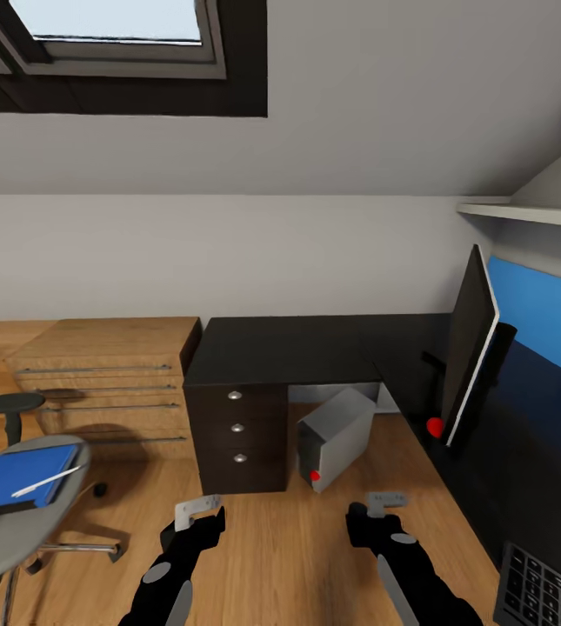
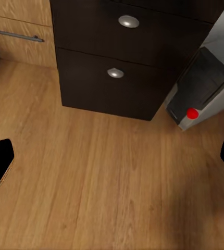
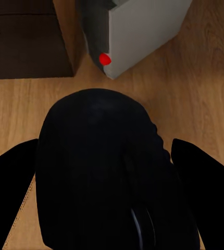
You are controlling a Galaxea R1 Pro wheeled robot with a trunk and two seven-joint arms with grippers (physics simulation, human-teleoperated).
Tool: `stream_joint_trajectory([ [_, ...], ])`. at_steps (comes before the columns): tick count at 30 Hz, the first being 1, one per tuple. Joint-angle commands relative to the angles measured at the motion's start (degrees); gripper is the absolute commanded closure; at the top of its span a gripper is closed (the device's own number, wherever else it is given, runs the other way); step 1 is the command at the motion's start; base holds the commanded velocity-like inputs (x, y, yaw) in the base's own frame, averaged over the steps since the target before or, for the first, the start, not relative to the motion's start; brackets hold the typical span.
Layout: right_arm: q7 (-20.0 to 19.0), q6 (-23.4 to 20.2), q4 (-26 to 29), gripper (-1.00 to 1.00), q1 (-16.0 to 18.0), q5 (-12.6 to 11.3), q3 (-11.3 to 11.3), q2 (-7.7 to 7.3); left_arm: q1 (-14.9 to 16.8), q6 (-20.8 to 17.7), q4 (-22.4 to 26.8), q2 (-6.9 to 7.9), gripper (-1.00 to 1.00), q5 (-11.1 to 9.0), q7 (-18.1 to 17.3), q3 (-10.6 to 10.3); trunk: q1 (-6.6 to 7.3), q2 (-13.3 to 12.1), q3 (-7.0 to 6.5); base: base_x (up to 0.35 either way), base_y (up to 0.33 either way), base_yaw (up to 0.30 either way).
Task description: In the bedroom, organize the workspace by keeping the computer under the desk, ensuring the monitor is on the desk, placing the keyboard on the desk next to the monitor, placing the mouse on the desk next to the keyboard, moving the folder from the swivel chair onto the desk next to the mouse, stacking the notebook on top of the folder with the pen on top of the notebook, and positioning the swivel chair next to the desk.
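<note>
The black desk [image 1: 289, 348] runs along the wall and turns down the right side. On that right wing stands the monitor [image 1: 471, 348], seen edge-on, with the keyboard [image 1: 541, 596] nearer me. The grey computer [image 1: 337, 439] [image 2: 200, 88] [image 3: 138, 31] stands at an angle under the desk beside the drawers [image 1: 237, 435]. At the left, the swivel chair [image 1: 28, 530] carries the blue folder [image 1: 15, 476] with the white pen [image 1: 50, 481] on it; no notebook can be made out. My left gripper [image 1: 197, 509] [image 2: 112, 166] hangs open over the floor. My right gripper [image 1: 387, 502] [image 3: 112, 172] is shut on the black mouse [image 3: 107, 156].
A low light-wood chest of drawers [image 1: 106, 374] stands left of the desk, against the wall. A white shelf [image 1: 524, 211] juts out above the monitor. Wooden floor [image 1: 280, 556] lies between the chair and the desk's right wing, under both arms.
</note>
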State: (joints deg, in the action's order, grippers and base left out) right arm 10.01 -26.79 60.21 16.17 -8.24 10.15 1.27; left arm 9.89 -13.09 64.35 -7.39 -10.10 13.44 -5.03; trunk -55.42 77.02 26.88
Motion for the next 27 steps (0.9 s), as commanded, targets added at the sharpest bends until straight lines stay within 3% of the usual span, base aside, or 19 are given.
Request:
stream_joint_trajectory([
  [1, 0.53, -0.17, 0.09, 1.00, 0.03, -0.57, 0.17, -0.03, 0.04, -0.24, 0.07, 0.02, -1.00, -0.58, 0.44, -0.15, 0.00, 0.03, 0.04, -0.004, 0.036, 0.255],
  [19, 0.61, 0.07, 0.09, 1.00, 0.00, -0.55, 0.39, 0.05, 0.04, -0.27, 0.07, 0.01, -1.00, -0.45, 0.44, -0.16, 0.00, 0.03, -0.03, 0.004, 0.005, 0.276],
  [27, 0.54, 0.01, 0.43, 1.00, 0.00, -0.58, 0.32, -0.02, 0.04, -0.14, 0.09, 0.01, -1.00, -0.44, 0.44, -0.23, 0.00, 0.03, 0.08, 0.241, 0.083, 0.117],
])
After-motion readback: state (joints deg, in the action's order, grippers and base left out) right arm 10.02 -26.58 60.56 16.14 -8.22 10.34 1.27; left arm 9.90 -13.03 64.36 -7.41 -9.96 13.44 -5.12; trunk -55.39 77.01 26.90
